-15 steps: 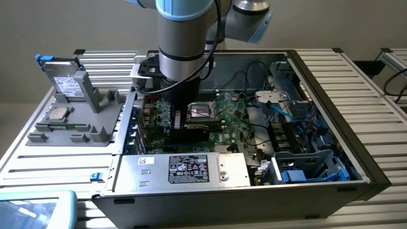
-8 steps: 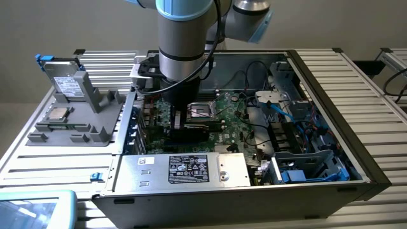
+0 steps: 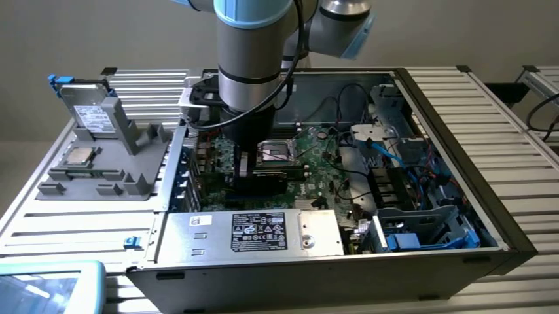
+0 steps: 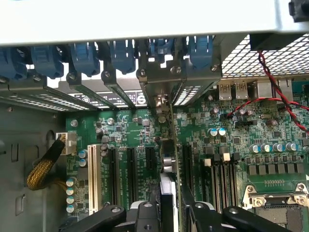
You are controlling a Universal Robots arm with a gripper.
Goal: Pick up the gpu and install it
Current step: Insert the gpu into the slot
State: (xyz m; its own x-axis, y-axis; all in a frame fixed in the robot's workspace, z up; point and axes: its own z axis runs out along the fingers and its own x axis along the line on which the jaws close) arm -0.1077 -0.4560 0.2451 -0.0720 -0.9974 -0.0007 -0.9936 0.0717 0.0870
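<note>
Open PC case (image 3: 454,163) | arm vertical — claw (image 4: 167,212) gripping gpu (image 4: 169,159) edge-on

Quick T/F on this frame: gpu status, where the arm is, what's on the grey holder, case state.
1. The gpu sits edge-on between the fingers, over the motherboard slots. True.
2. The arm reaches inside the open computer case. True.
3. The gpu lies on the grey holder. False: the holder carries a silver drive and a CPU.
4. The case's side panel is fitted. False: it is off, internals exposed.
</note>
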